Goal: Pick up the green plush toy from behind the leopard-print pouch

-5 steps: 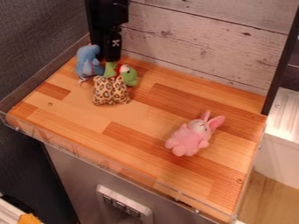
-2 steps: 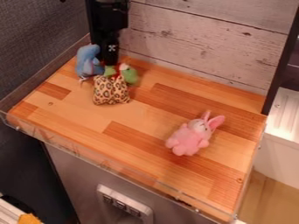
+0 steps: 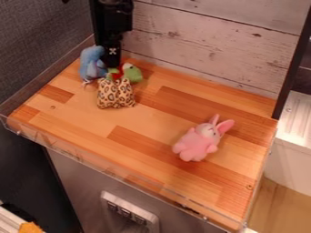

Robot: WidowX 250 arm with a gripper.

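The green plush toy (image 3: 132, 74) is near the counter's back left corner, red showing beside its pale face. Its lower part is partly hidden by the leopard-print plush (image 3: 115, 94), which sits just in front of it, so its full shape is hard to make out. The black gripper (image 3: 112, 66) hangs low just behind the green toy and beside the blue plush toy (image 3: 92, 63); its lower end is partly covered by the toys, and whether it touches any of them cannot be told. Nor can I tell whether it stands wide or narrow. The arm (image 3: 113, 20) is cut off by the top edge. A small white mark shows on the black just above the gripper's lower end, too small to make out.

Well apart, toward the right of the wooden counter (image 3: 146, 125), lies a pink plush rabbit (image 3: 195, 144), its long ears toward the back right. Behind are whitewashed boards (image 3: 200, 45). Below the front edge is a pale panel (image 3: 129, 213) with dark fittings, any lettering unreadable. An orange thing (image 3: 29, 228) is cut off at lower left.
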